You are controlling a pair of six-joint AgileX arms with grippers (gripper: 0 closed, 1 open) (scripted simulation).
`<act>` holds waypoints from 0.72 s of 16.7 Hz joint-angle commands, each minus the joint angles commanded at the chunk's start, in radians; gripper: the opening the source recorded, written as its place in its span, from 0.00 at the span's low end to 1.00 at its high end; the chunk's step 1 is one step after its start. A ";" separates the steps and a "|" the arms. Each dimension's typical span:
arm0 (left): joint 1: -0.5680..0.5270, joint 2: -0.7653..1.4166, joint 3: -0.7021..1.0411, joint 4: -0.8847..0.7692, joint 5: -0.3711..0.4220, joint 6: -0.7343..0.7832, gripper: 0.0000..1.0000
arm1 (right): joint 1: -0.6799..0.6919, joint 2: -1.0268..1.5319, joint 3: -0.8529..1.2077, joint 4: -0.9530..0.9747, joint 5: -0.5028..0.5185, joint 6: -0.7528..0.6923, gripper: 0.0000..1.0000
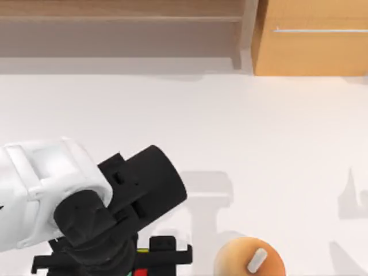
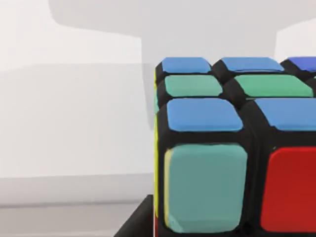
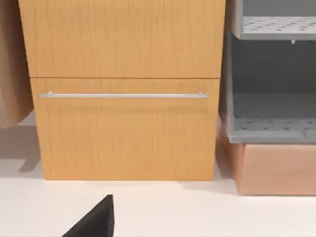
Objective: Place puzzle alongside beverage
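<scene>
With my left gripper [image 1: 141,261] low at the table's near edge, its grip unclear, the puzzle [image 2: 232,158] under it, I'd set down gently just left of the beverage [image 1: 250,259], without nudging it.

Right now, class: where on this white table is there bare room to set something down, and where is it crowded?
Bare room: the broad white table between the wooden cabinet at the back and the round orange beverage container. Crowded: the near edge, where the left hand sits over the small tiled puzzle cube, leaving a narrow bare strip before the beverage.
</scene>
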 joint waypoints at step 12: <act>-0.017 0.069 -0.050 0.054 -0.004 -0.008 0.23 | 0.000 0.000 0.000 0.000 0.000 0.000 1.00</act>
